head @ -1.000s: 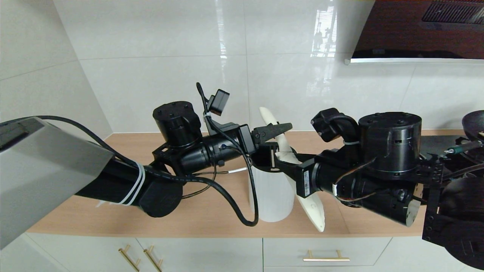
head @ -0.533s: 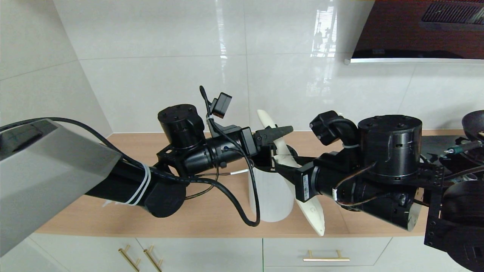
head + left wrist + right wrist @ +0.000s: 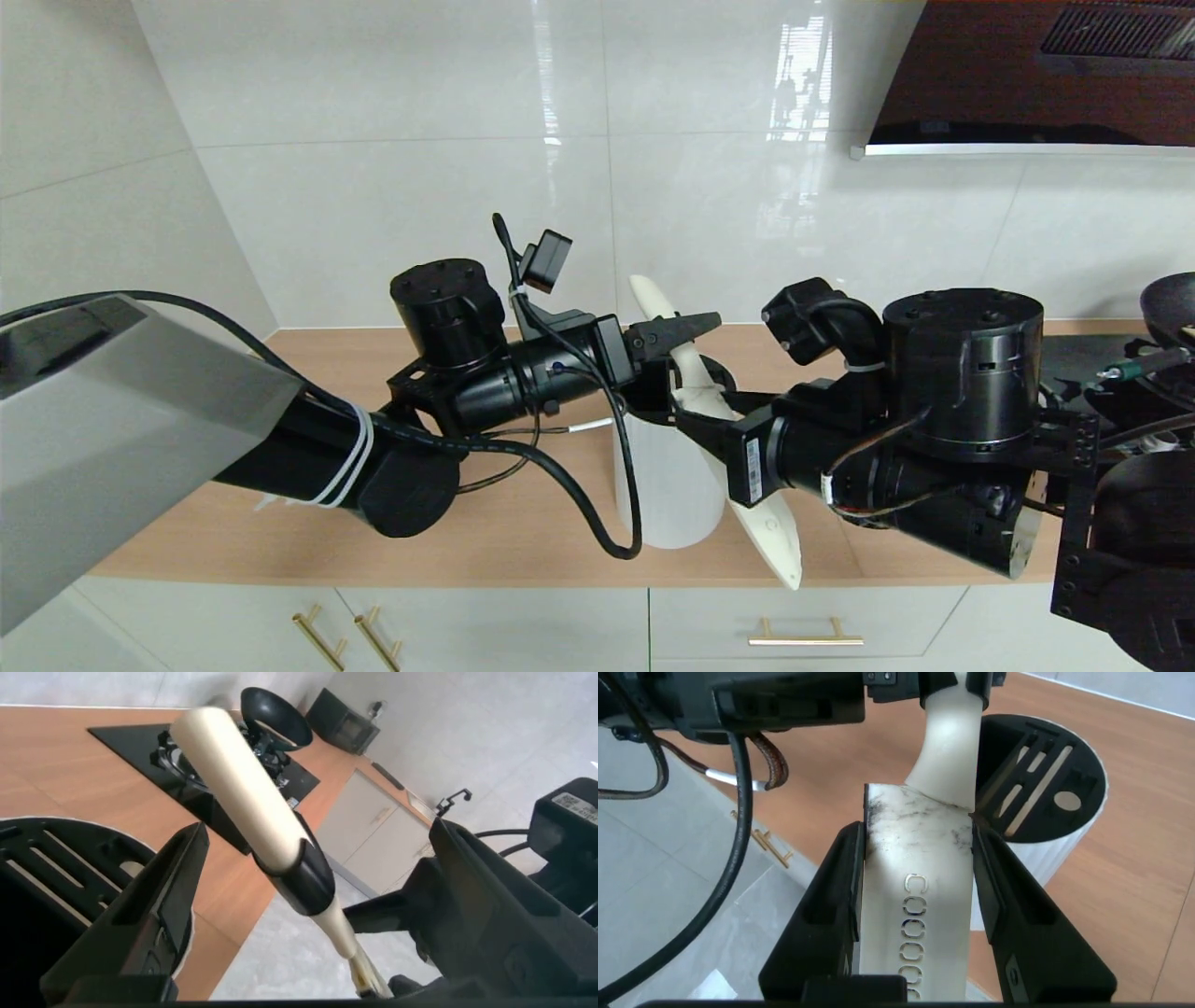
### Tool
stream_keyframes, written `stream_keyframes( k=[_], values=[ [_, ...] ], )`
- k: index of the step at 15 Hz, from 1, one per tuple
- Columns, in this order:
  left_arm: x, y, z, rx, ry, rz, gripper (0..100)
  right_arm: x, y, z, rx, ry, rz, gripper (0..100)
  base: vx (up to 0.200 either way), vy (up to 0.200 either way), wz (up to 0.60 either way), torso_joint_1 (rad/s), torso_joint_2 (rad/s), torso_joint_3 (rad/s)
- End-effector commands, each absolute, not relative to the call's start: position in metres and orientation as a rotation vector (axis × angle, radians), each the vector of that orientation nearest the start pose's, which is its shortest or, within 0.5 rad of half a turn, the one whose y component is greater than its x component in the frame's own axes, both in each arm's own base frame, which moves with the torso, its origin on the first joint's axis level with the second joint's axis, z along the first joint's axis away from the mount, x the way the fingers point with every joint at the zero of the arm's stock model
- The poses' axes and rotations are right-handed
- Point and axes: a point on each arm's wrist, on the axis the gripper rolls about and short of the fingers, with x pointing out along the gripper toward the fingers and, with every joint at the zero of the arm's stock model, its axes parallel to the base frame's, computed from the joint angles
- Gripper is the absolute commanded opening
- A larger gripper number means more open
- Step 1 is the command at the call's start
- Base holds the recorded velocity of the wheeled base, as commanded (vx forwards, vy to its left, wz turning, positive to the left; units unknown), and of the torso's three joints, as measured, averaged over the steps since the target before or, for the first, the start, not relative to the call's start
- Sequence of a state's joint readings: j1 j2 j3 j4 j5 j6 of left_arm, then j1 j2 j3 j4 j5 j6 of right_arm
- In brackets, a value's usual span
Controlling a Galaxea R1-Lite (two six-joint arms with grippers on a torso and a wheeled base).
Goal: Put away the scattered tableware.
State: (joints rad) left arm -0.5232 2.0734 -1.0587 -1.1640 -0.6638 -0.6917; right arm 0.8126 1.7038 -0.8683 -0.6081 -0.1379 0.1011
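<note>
A cream knife hangs tilted above a white cylindrical utensil holder with a black slotted top. My right gripper is shut on the knife's blade, one finger on each long edge. The handle rises past the holder's rim. My left gripper is open there, its fingers standing wide on either side of the handle without touching it. The blade tip points down in front of the counter edge.
The holder stands on a wooden counter near its front edge. A black cooktop with a dark pan lies to the right. A tiled wall is close behind, and drawers with gold handles are below.
The left arm shifted slightly right and then held. The right gripper eased the knife a little left and down, its blade tip dropping lower past the counter edge.
</note>
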Motion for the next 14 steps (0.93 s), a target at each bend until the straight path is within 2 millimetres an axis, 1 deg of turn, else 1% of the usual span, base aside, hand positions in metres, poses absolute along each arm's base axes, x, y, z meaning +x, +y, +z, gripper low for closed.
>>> stream_keyframes(
  k=[1, 11, 13, 14],
  values=[
    [0.337, -0.21, 0.169, -0.595, 0.256, -1.189, 0, 0.217, 0.225, 0.196, -0.005, 0.232, 0.661, 0, 0.0, 0.0, 0.0, 0.0, 0.0, 0.0],
    [0.337, -0.21, 0.17, -0.593, 0.252, -1.19, 0, 0.217, 0.225, 0.196, 0.005, 0.21, 0.661, 0, 0.0, 0.0, 0.0, 0.0, 0.0, 0.0],
    [0.336, -0.209, 0.175, -0.593, 0.239, -1.191, 0, 0.217, 0.224, 0.197, 0.007, 0.205, 0.662, 0, 0.0, 0.0, 0.0, 0.0, 0.0, 0.0],
    [0.335, -0.2, 0.185, -0.591, 0.206, -1.18, 0, 0.213, 0.221, 0.204, 0.02, 0.177, 0.661, 0, 0.0, 0.0, 0.0, 0.0, 0.0, 0.0]
  ],
)
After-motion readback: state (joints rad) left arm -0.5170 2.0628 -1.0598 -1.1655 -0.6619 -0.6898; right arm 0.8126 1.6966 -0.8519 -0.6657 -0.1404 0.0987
